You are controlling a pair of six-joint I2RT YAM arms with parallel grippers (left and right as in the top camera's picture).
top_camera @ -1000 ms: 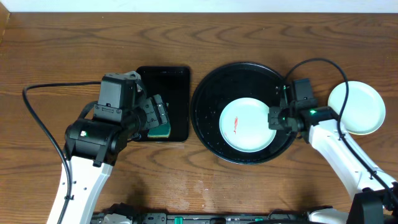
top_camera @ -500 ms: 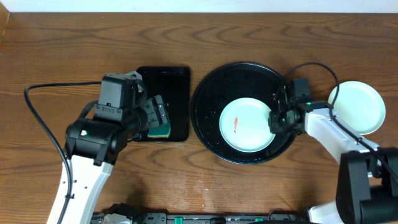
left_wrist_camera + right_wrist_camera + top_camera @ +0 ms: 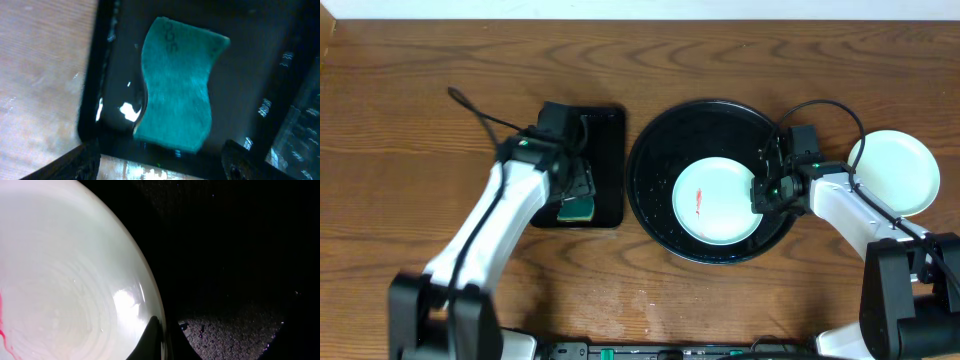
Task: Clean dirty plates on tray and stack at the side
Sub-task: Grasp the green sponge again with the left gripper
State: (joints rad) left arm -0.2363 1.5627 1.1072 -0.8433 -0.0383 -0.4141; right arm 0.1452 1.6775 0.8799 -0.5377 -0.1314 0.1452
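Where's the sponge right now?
Overhead, the sponge lies in the rectangular black tray, left of the round tray, under the left gripper.

The left arm has swung in, and the left gripper (image 3: 578,185) now hangs over the green sponge (image 3: 175,85) — the right gripper is at the plate's rim.

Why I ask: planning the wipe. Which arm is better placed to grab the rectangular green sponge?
Left. The left gripper hangs open right above the rectangular green sponge, a finger on either side. The right gripper is at the rim of the smeared pale round plate on the large round black tray.
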